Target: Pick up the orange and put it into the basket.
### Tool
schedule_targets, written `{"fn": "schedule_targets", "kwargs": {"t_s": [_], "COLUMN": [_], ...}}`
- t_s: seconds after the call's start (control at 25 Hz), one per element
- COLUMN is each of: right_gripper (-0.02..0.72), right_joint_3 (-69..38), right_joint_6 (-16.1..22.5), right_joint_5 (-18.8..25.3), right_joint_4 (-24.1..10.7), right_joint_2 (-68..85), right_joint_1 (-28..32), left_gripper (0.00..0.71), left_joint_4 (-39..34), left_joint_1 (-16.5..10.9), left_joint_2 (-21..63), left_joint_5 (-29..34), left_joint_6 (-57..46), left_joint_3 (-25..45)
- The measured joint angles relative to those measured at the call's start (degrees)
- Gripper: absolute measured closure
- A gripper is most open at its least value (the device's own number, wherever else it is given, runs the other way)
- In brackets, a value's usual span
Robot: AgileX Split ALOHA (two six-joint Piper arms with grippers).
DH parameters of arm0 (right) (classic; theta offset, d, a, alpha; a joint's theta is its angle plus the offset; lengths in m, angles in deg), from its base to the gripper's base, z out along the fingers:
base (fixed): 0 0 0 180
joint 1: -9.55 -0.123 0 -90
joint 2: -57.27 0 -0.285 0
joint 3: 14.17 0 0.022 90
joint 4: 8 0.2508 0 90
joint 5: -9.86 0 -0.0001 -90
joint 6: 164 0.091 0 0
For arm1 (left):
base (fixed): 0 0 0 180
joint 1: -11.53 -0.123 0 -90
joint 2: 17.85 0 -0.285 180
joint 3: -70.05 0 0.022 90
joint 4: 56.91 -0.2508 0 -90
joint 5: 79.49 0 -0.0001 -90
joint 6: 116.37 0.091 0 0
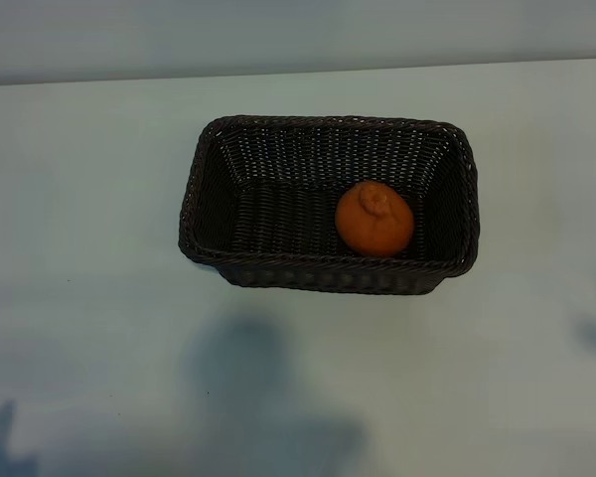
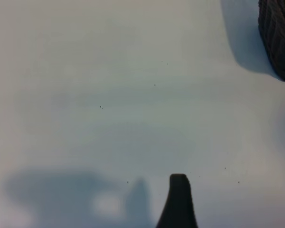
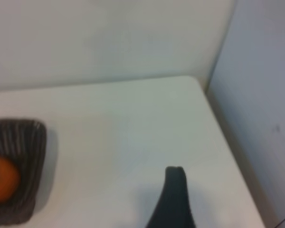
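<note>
Nearest the lens in each wrist view is a single dark fingertip: the left claw's fingertip (image 2: pixel 178 199) rises from the bottom edge over bare counter (image 2: pixel 109 95), and the right claw's fingertip (image 3: pixel 173 197) does the same in its own view. Only one finger of each claw shows, the rest being cut off by the frame — both claws stand wide open and have hold of nothing.

In the exterior view the orange (image 1: pixel 374 219) sits inside the basket (image 1: pixel 328 273), in the right half of its floor, close to the near wall and the right-hand wall. Its knobby stem end points up and slightly toward the far side. The basket's long axis runs left to right across the frame, and it lies a little above the centre of the pale counter.

Neither arm appears in the exterior view; only soft shadows fall on the counter along the lower edge and at the right edge. The left wrist view catches just a corner of the basket at its upper right; the right wrist view shows one end of it at lower left, with the orange half cut off by the frame edge.

Open counter surrounds the basket on every side — the counter's far edge meets a wall behind it.
</note>
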Motion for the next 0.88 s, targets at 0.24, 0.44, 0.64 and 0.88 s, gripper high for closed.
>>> {"fn": "schedule_targets", "kwargs": {"t_s": [0.24,0.44,0.64,0.88], "right_gripper": [0.121,0.121,0.122,0.122], "right_joint_3": [-9.05,-17.02,-24.56,-31.39], "right_joint_6": [-0.18,-0.24,-0.29,-0.40], "right_joint_5": [0.00,-1.37,-1.78,-2.87], "right_joint_4": [-1.48,-1.64,-1.64,-1.05], "right_joint_2": [9.67,17.20,21.03,22.81], "right_joint_1": [-1.58,-1.58,-1.58,-1.58], "left_gripper": [0.117,0.117,0.117,0.117], "left_joint_4": [0.00,0.00,0.00,0.00], "left_joint_1": [0.00,0.00,0.00,0.00], "left_joint_2": [0.00,0.00,0.00,0.00], "left_joint_5": [0.00,0.00,0.00,0.00], "left_joint_6": [0.00,0.00,0.00,0.00], "left_joint_3": [0.00,0.00,0.00,0.00]}}
